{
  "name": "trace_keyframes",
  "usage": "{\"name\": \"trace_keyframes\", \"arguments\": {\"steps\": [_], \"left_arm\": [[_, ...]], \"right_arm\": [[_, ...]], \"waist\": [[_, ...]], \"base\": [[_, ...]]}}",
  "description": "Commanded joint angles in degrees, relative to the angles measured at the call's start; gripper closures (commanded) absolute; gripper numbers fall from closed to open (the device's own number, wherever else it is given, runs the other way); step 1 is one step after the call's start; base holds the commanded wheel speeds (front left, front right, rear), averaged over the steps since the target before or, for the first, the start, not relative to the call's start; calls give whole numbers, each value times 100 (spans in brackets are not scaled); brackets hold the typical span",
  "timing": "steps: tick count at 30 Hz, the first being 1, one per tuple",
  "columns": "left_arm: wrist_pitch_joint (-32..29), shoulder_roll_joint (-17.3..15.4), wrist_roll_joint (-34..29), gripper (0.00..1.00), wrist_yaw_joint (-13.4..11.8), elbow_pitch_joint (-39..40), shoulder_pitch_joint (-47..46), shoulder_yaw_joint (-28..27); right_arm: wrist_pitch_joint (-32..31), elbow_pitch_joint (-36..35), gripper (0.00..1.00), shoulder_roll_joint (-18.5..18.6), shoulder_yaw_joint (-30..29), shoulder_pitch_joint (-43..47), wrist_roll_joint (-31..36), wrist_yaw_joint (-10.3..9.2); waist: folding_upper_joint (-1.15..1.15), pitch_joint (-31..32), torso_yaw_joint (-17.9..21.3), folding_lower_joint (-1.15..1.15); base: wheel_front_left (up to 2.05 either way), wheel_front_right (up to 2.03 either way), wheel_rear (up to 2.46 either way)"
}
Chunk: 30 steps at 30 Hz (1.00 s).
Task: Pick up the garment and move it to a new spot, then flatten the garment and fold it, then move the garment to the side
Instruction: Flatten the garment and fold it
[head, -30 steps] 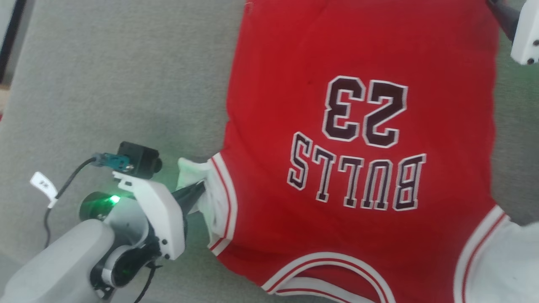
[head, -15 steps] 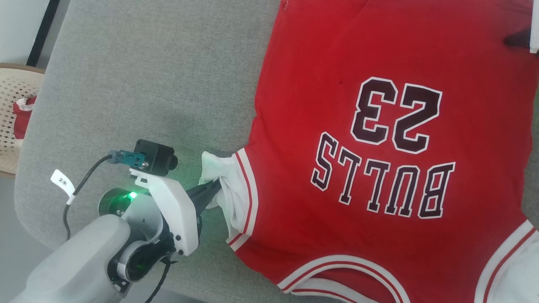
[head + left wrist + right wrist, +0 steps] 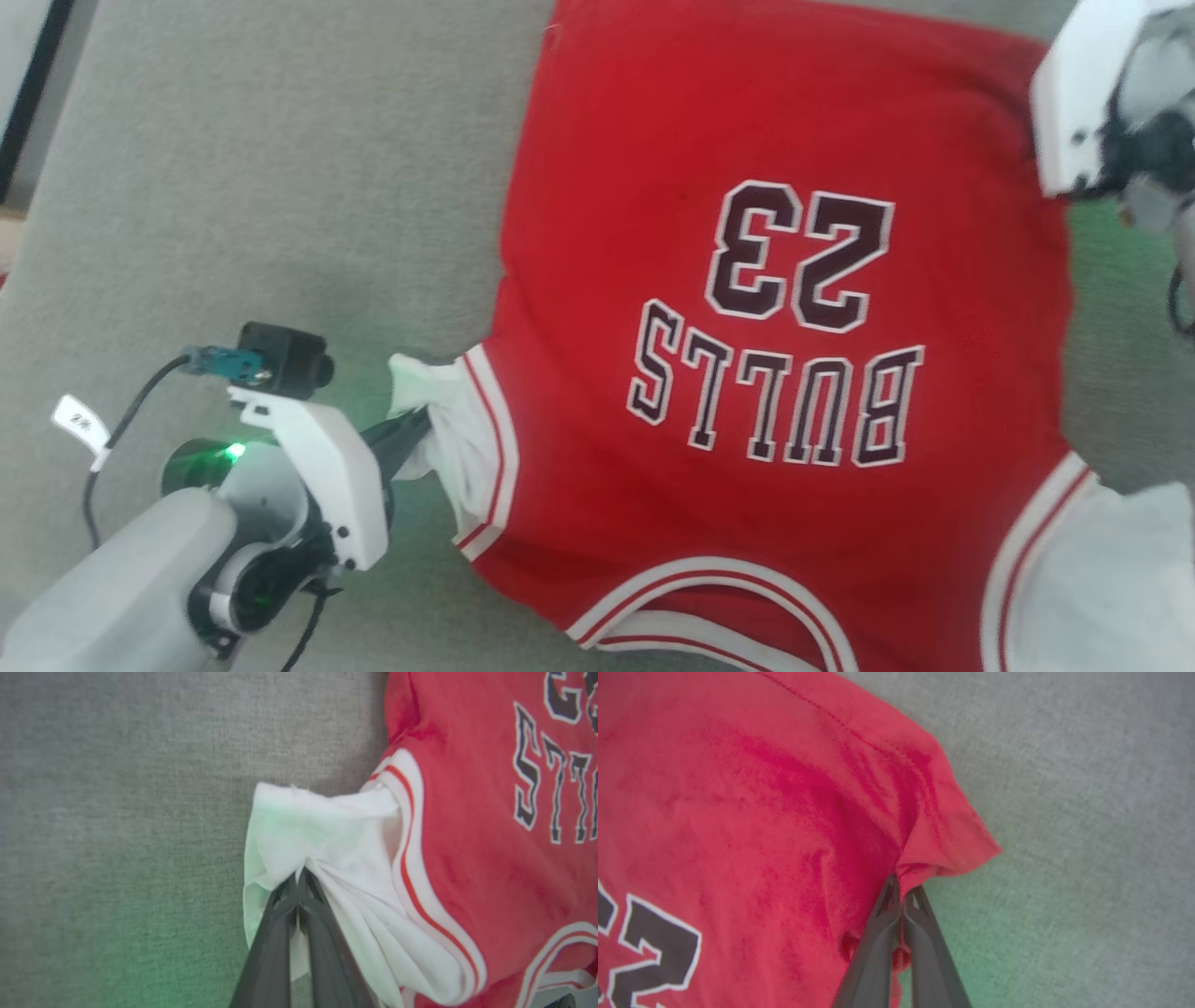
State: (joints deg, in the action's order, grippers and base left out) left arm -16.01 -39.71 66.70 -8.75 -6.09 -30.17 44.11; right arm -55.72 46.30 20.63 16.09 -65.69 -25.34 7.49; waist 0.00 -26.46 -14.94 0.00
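Clamping garment (image 3: 653, 233) by white sleeve (image 3: 327, 830) in left claw (image 3: 299, 876), near left; pinching far-right red corner (image 3: 952, 844) in right claw (image 3: 900, 883).

Right gripper (image 3: 901, 887), open a second ago, has shut; garment (image 3: 738, 788) edge now pinched between its fingers (image 3: 874, 952).

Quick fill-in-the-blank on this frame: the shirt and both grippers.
The left gripper is shut on a ____ sleeve of the shirt.
The right gripper is shut on a ____ corner of the shirt.
The number on the shirt reads ____.
The shirt lies on a ____ surface.
Missing: white; red; 23; grey.
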Motion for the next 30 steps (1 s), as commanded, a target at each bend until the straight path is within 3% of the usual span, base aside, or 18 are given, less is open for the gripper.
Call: {"name": "trace_keyframes", "arguments": {"steps": [1,8,10,16,23,27,30], "left_arm": [[21,-96,2,100,-114,-80,109,-43],[15,-327,32,100,-256,198,208,-150],[9,-367,38,100,-287,235,230,-168],[-30,-520,54,100,-389,424,305,-215],[-51,-569,47,100,-414,526,271,-232],[-51,-519,41,100,-365,495,209,-213],[-31,-467,59,100,-348,439,193,-205]], "right_arm": [[-102,-303,100,121,186,339,-214,0],[-459,-2494,100,881,517,1614,-1228,-2],[-510,-2764,100,965,473,1833,-1334,-1],[-842,-4371,100,1168,-151,3254,-1557,-2],[-1069,-5638,100,669,-1062,5029,-1268,-2],[-600,-5456,100,252,-1201,5643,-762,-5],[-131,-5193,98,248,-985,5653,-438,-7]], "waist": [[0,155,236,0],[0,322,687,0],[0,333,744,0],[0,373,977,0],[0,321,1057,0],[0,280,1045,0],[0,309,1029,0]], "base": [[0,0,0],[0,0,0],[0,0,0],[0,0,0],[0,0,0],[0,0,0],[0,0,0]]}}
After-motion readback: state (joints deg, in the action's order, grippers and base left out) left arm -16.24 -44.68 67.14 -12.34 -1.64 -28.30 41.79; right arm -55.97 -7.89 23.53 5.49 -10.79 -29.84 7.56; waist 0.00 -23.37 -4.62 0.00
